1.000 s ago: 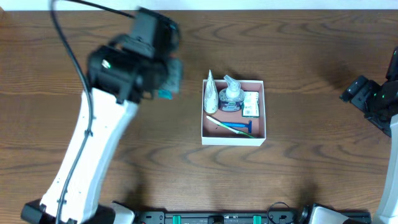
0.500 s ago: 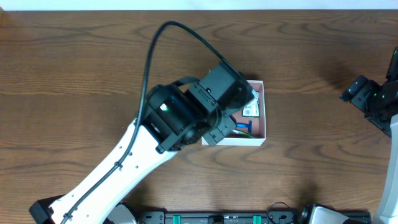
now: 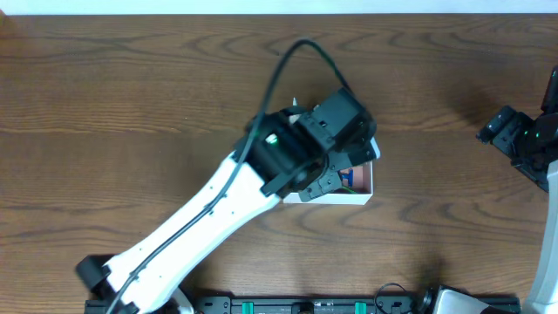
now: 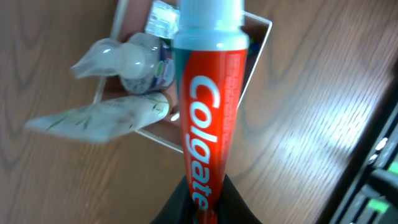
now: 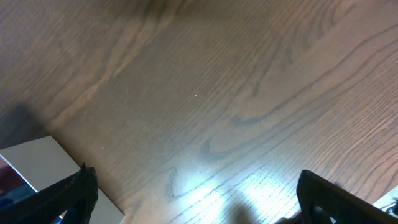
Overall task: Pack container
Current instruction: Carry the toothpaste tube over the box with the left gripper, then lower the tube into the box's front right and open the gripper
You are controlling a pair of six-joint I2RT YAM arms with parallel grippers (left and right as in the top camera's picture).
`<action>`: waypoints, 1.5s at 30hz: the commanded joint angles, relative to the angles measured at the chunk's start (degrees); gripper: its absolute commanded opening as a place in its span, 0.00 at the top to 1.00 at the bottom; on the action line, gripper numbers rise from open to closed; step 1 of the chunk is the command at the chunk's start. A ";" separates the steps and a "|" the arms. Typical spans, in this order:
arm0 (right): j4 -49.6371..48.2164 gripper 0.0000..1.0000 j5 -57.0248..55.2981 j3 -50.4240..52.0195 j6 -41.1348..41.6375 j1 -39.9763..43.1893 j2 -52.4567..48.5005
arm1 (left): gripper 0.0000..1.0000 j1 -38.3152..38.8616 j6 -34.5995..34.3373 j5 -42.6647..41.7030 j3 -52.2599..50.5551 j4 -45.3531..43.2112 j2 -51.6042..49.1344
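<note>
Overhead, the wooden table (image 3: 131, 87) with its dark brown grain filled the view. The white-and-black left arm (image 3: 200, 227) reached slantwise from the near edge and hid most of the container (image 3: 353, 197). Only the container's thin white wall along the near and right sides showed, with a sliver of pink floor. It sat right of the table's middle, about halfway between the far and near edges. The right arm (image 3: 523, 144) was cut off at the right edge.

From the left wrist, the container's open top was seen past a toothpaste tube (image 4: 206, 124), which blocked the middle of it. The tube was glossy red with a pale teal end and read "Colgate" in white letters. The left gripper (image 4: 202, 211) had its black jaws clamped on the tube's narrow end.

Inside the container lay a soft pale tube (image 4: 106, 118) with faint green marks, a clear pump bottle (image 4: 134, 59) and a small packet (image 4: 163, 14) cut off by the frame; their print was too blurred to read.

From the right wrist, the right gripper (image 5: 199, 205) had its dark jaws spread wide over bare wood, holding nothing.
</note>
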State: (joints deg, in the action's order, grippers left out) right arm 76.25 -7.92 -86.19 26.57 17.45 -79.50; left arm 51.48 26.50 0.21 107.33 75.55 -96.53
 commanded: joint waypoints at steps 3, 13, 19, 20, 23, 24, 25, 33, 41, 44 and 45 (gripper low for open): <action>0.02 0.01 -0.22 -0.70 0.61 0.37 -0.02 | 0.88 0.09 10.56 0.33 -0.63 -0.24 -5.66; 0.04 0.01 -0.22 -0.70 0.61 0.37 -0.02 | 0.89 0.09 14.23 0.98 -0.63 -1.92 -14.53; 0.04 0.01 -0.22 -0.70 0.61 0.37 -0.02 | 0.89 0.09 16.59 0.94 -0.63 -1.95 -17.33; 0.02 0.01 -0.22 -0.70 0.61 0.37 -0.02 | 0.88 0.09 17.11 0.94 -0.63 -1.95 -17.75; 0.04 0.01 -0.22 -0.70 0.61 0.37 -0.02 | 0.89 0.09 17.64 0.96 -0.63 -2.34 -19.15; 0.04 0.01 -0.22 -0.72 0.61 0.37 -0.02 | 0.89 0.09 17.64 0.94 -0.66 -2.43 -19.47; 0.04 0.01 -0.22 -0.70 0.61 0.37 -0.02 | 0.88 0.09 17.64 0.94 -0.66 -2.56 -19.85; 0.04 0.01 -0.22 -0.72 0.61 0.37 -0.02 | 0.69 0.07 17.64 0.94 -0.68 -2.64 -20.33; 0.04 0.01 -0.22 -0.70 0.61 0.37 -0.02 | 0.48 0.09 17.59 0.92 -0.66 -2.67 -20.26; 0.04 0.01 -0.22 -0.70 0.61 0.37 -0.02 | 0.45 0.50 17.55 0.92 -0.63 -2.08 -19.34; 0.04 0.01 -0.22 -0.70 0.61 0.37 -0.02 | 0.44 0.76 17.38 0.92 -0.61 -1.90 -18.71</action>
State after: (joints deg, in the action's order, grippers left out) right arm 76.25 -7.92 -86.19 26.57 17.45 -79.50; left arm 51.59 43.72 0.47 107.15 73.17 -116.79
